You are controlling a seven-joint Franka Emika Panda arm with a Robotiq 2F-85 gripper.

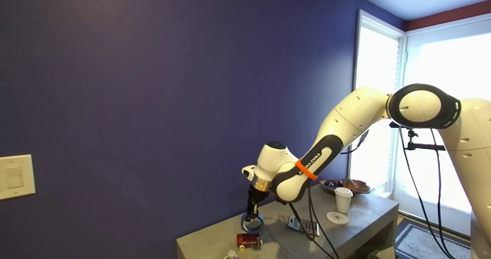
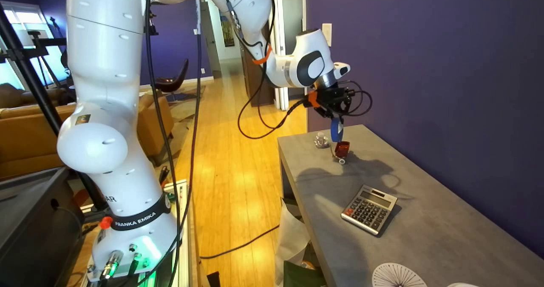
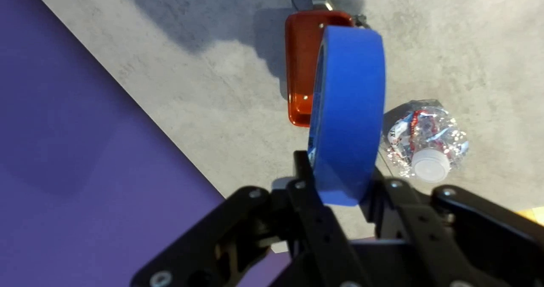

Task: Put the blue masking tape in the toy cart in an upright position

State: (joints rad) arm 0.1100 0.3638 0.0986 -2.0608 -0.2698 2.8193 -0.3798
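The blue masking tape (image 3: 350, 108) is held on edge, its ring upright, in my gripper (image 3: 338, 168), with one finger on each side of its width. It also shows in both exterior views (image 1: 252, 231) (image 2: 335, 130). The toy cart (image 3: 299, 66) is a red-orange wagon with white wheels on the table. It also shows in both exterior views (image 1: 248, 240) (image 2: 342, 149). In the wrist view the tape covers the cart's right part. The tape is off the table, close to the cart; the exact gap between them cannot be told.
A clear plastic bottle (image 3: 429, 151) with a white cap stands close beside the cart. A calculator (image 2: 369, 209), a white disc (image 1: 337, 218), a white cup (image 1: 343, 199) and a wooden bowl (image 1: 356, 186) are farther along the table. A purple wall (image 3: 85, 151) borders the table.
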